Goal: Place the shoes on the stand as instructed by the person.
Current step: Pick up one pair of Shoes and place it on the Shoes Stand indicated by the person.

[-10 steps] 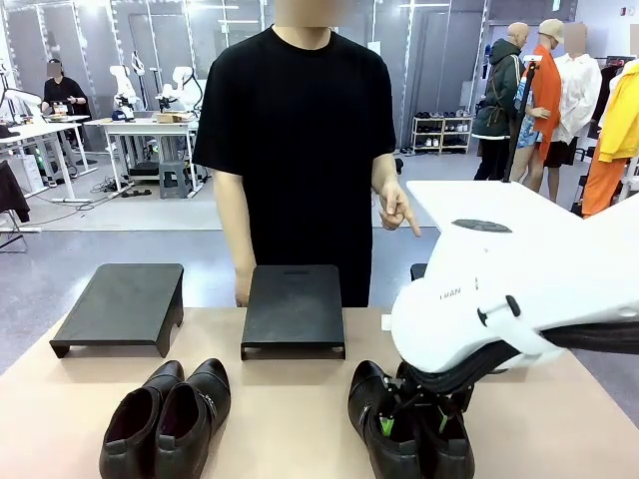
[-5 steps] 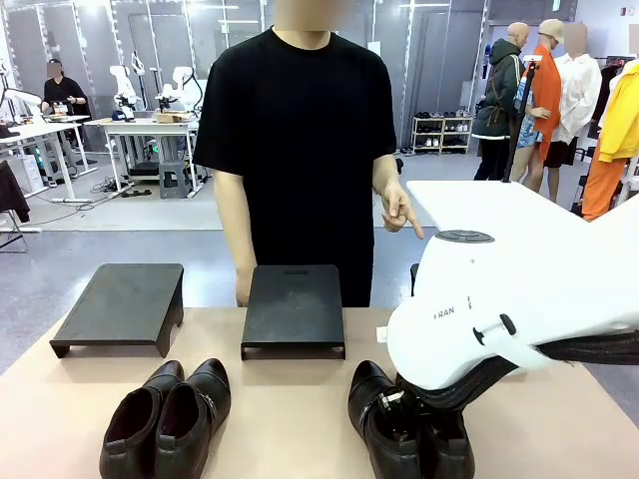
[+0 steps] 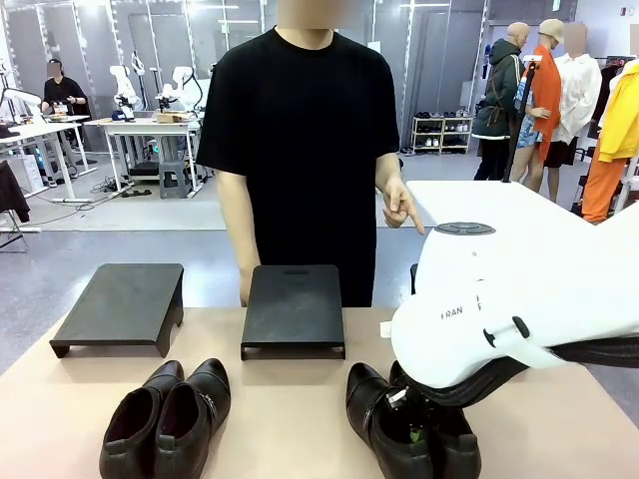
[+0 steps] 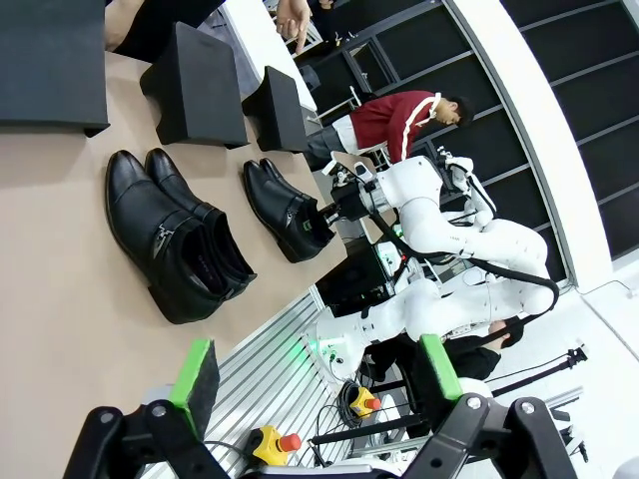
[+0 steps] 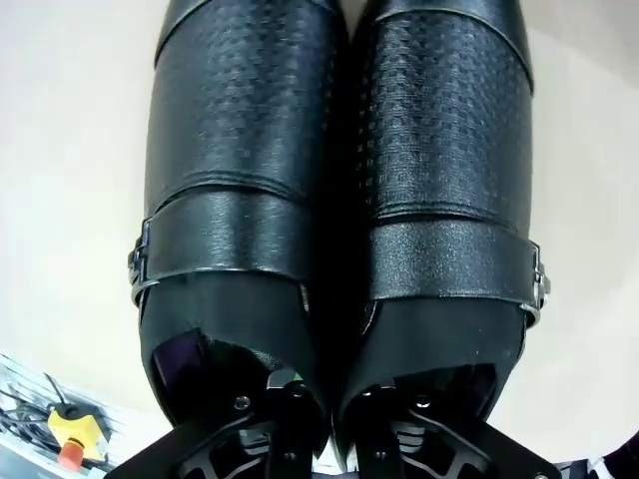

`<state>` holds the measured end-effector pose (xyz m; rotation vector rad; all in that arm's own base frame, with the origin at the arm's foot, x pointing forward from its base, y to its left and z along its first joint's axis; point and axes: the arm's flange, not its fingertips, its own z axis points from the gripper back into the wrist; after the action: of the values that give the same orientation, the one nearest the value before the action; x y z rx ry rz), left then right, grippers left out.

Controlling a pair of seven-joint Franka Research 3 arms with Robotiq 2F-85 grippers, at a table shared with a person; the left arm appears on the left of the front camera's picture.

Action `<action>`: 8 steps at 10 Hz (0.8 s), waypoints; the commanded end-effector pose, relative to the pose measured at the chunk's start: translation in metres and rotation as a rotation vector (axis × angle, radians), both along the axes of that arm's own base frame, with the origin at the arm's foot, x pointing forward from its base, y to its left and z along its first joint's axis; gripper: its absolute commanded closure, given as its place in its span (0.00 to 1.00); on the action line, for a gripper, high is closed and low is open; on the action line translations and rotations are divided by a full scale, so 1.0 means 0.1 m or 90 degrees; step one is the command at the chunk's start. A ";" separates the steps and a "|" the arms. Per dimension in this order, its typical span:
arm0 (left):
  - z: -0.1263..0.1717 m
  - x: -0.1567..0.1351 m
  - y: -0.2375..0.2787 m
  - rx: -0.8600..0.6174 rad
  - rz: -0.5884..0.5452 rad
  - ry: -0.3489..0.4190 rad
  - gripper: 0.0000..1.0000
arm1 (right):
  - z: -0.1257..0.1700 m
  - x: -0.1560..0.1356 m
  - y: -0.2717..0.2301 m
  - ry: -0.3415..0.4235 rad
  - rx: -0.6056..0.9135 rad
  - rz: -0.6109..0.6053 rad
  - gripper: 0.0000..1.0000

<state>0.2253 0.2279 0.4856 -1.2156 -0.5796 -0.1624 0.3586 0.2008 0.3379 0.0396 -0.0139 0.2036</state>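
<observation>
- The right fingers (image 5: 290,401) are pressed together, one dropped into the opening of each shoe of the right pair of shoes (image 3: 399,431), pinching the two inner walls that meet between them.
- The left fingers (image 4: 197,374) are spread wide; their green pads face each other across a gap, holding and touching nothing.
- Up close, the right pair shows a fine dotted grain on the vamps, a smoother strap across each instep with a small metal buckle at its outer side, and dark insides.
- The left pair of shoes (image 3: 165,419) is glossy black leather with rounded toes. It sits side by side on the near left of the surface (image 3: 290,394), well apart from the right pair (which rests on the near right, under the white right arm).
- Two matte black stands, the left stand (image 3: 120,304) and the middle stand (image 3: 293,304), sit on the far part of the surface. Each is a sloped slab on low legs.
- The person (image 3: 300,130) stands at the far side in a plain black T-shirt. One hand (image 3: 399,210) points its index finger down and to the right.
</observation>
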 end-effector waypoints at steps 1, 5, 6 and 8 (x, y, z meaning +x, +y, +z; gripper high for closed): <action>0.00 0.00 0.03 -0.006 -0.006 -0.019 0.00 | 0.15 -0.14 -0.14 -0.025 -0.026 -0.018 1.00; 0.00 0.00 0.03 -0.006 -0.006 -0.019 0.00 | 0.96 -0.08 -0.54 -0.044 -0.025 0.062 1.00; 0.00 0.00 0.03 -0.006 -0.006 -0.019 0.00 | 1.14 -0.03 -0.71 -0.071 -0.018 0.062 1.00; 0.00 0.00 0.03 -0.006 -0.006 -0.019 0.00 | 1.40 0.07 -1.06 -0.133 0.007 0.041 1.00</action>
<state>0.2253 0.2278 0.4856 -1.2157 -0.5800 -0.1635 0.3566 0.1091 0.4663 0.0211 -0.1543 0.2725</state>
